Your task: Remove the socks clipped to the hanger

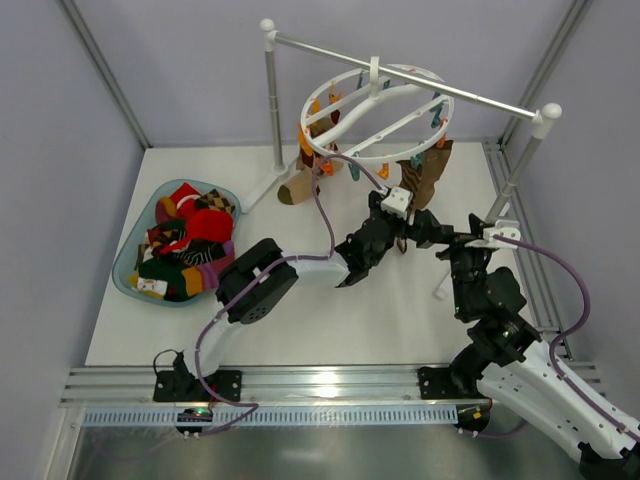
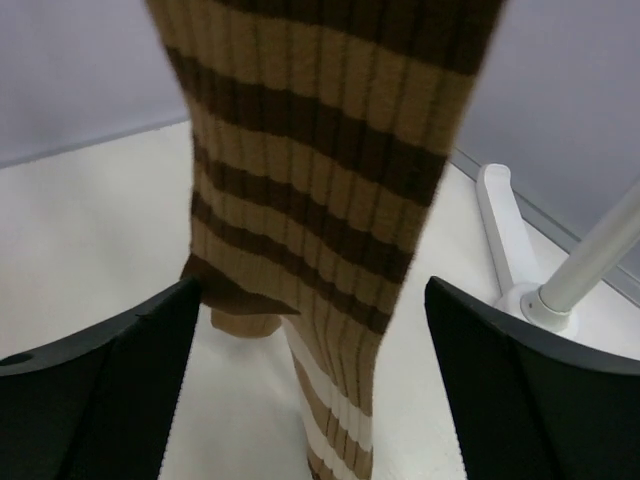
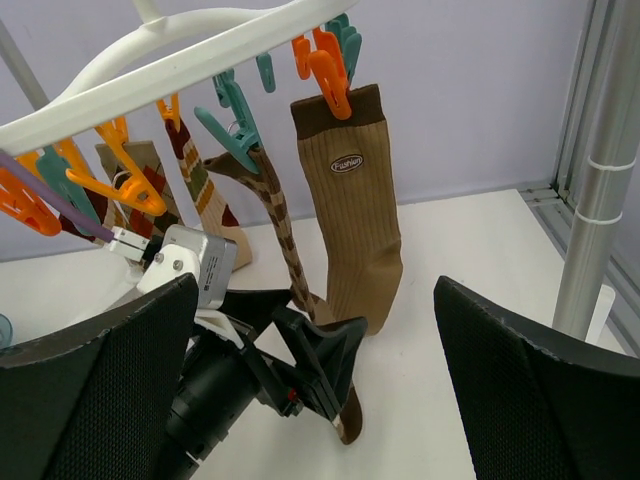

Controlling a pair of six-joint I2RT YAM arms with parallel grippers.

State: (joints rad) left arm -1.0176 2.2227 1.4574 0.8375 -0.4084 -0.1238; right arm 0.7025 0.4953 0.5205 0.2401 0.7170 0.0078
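Socks [image 3: 350,220] hang from clips around the rim of the white ring hanger [image 3: 150,75], which is hooked on the rail stand [image 1: 490,98] at the far side of the table. The left gripper [image 2: 310,300] straddles the brown-and-tan striped sock [image 2: 320,200], fingers apart and not gripping it. The right gripper [image 3: 315,300], just to its right, is also spread wide. The step in hand looks like grasping this sock: next, pinch it and pull it down off its teal clip [image 3: 232,125].

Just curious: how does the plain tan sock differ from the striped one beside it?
The tan sock is plain, the striped sock banded. An orange clip holds the tan sock, a teal clip the striped sock. The striped sock hangs inside the open left pincer; the tan sock hangs free. Both hang from the hanger.
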